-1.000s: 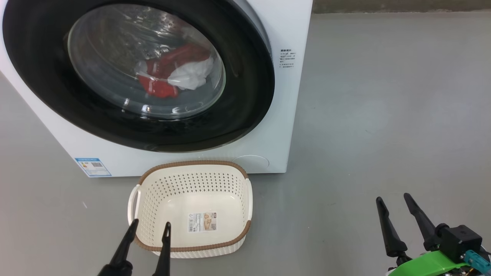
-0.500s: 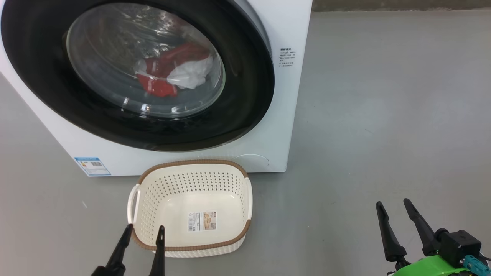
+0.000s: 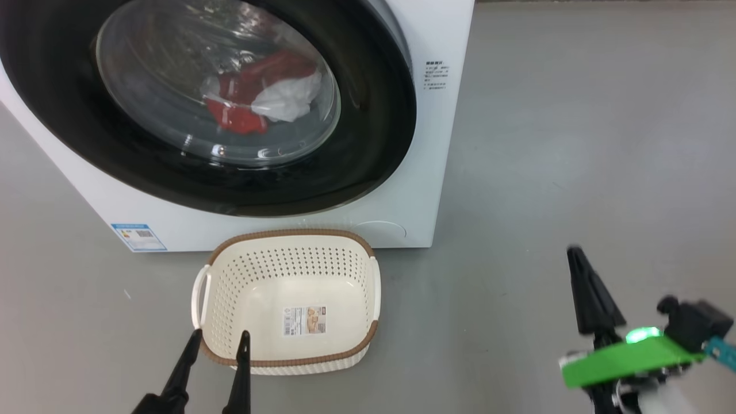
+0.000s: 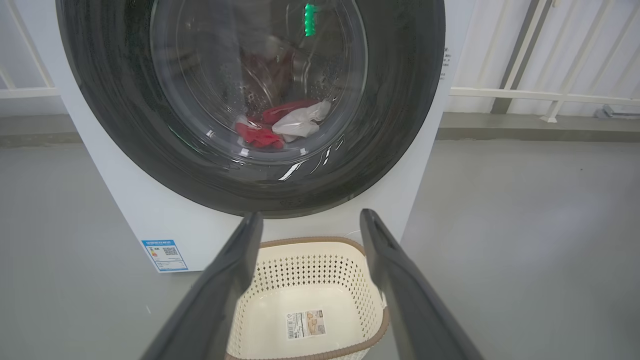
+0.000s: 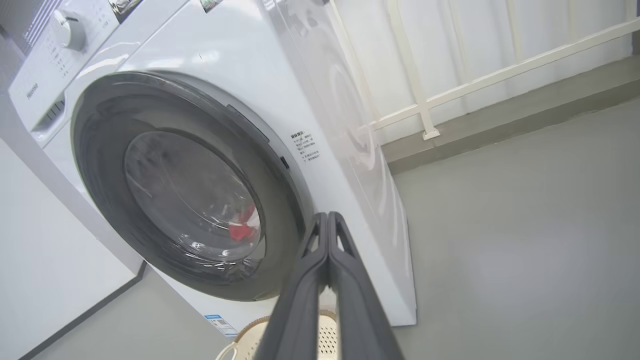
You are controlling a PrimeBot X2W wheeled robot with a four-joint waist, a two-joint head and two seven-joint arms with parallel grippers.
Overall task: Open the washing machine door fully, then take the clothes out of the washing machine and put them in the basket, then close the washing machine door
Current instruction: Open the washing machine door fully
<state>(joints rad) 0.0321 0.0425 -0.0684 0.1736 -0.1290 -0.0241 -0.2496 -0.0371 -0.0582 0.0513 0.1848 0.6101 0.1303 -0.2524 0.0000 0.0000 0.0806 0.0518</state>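
The right claw (image 3: 575,256) was pinched closed, empty, at four o'clock; the left claw (image 3: 222,334) gaped wide at seven o'clock of the basket (image 3: 287,233).

The washing machine door (image 3: 172,98) is glossy black plastic round clear, gleaming glass, and the washing machine (image 3: 443,172) has smooth white panels. The clothes (image 3: 238,118) look like soft cloth; the basket (image 3: 287,232) is matt cream plastic with a paper sticker (image 3: 305,320), on a dull grey floor (image 3: 575,144).

Cut off: washing machine door (image 3: 218,184) top; blurred: right claw (image 3: 577,259).
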